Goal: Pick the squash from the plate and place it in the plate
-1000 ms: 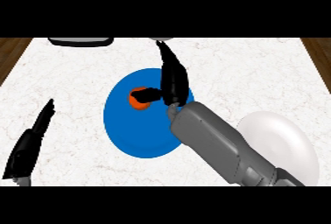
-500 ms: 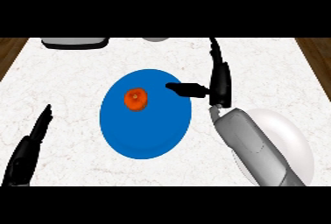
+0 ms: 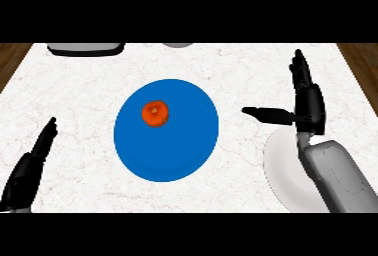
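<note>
An orange squash lies on the blue plate, in its upper left part. My right hand is open to the right of the blue plate, fingers straight and pointing away, thumb stretched toward the plate; it holds nothing. Under its forearm sits a white plate, partly hidden. My left hand rests open at the lower left, fingers straight.
A grey container stands at the counter's back left and a small grey round object at the back middle. Wooden floor shows past the white counter's left and right edges.
My right hand has let go of the squash on the blue plate and drawn back to the right, over the white plate. The squash stays put; the left hand barely moved.
</note>
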You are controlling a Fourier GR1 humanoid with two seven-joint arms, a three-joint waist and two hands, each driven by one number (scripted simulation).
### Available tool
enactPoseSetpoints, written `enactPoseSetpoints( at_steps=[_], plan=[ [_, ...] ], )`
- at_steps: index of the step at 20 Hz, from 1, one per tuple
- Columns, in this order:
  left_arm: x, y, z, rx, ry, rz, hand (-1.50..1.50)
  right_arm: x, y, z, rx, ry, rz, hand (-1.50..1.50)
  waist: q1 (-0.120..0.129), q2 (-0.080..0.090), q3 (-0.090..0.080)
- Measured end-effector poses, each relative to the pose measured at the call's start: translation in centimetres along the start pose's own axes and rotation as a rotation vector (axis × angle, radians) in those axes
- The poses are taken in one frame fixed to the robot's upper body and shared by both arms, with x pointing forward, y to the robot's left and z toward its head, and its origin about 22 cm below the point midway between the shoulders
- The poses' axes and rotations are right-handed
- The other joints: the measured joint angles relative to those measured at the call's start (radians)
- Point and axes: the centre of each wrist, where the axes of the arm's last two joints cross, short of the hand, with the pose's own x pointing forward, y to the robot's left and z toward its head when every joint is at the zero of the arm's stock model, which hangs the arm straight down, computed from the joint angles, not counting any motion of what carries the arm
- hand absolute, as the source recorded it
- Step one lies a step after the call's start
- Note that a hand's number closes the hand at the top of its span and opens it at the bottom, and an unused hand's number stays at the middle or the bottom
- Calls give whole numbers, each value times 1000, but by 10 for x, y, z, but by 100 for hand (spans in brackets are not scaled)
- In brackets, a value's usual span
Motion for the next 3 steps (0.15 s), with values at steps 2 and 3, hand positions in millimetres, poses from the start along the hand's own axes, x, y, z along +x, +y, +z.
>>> enactPoseSetpoints(
  at_steps=[2,3],
  plan=[
    [1,-2,-3,-7,2,1,0,-2,-14,2,6,2,1,-150,0,0,0],
    [1,-4,-1,-10,4,3,0,-3,-20,3,6,3,-1,-150,0,0,0]
  ],
)
